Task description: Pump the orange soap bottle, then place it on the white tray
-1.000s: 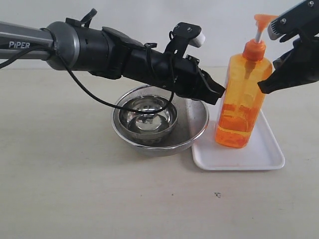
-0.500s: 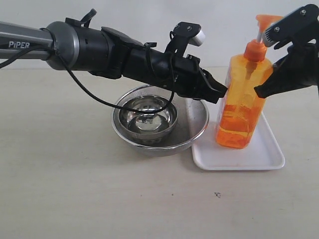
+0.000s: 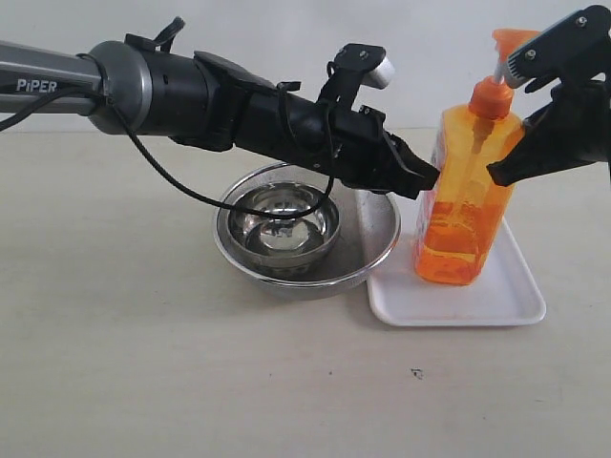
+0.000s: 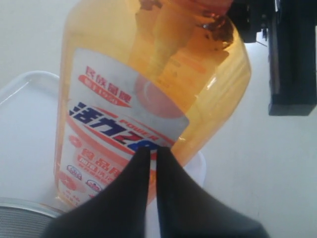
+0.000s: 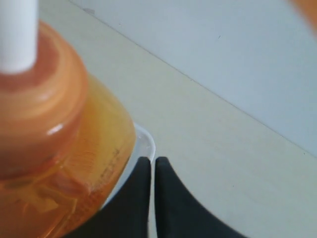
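Left wrist view alone shows the orange soap bottle [image 4: 213, 84] label [image 4: 114, 124].

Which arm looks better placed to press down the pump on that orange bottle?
Probably the right. The right gripper hangs high beside the orange soap bottle, with its arm right next to the raised pump head. The left gripper, shut, points at the bottle's side.

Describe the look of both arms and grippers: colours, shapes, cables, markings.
The left arm is a grey tube lettered PiPER in white, then black housings with a thin black cable looping below. The left gripper has tapered black fingers. The right gripper is black too, under a dark grey plate with screws.
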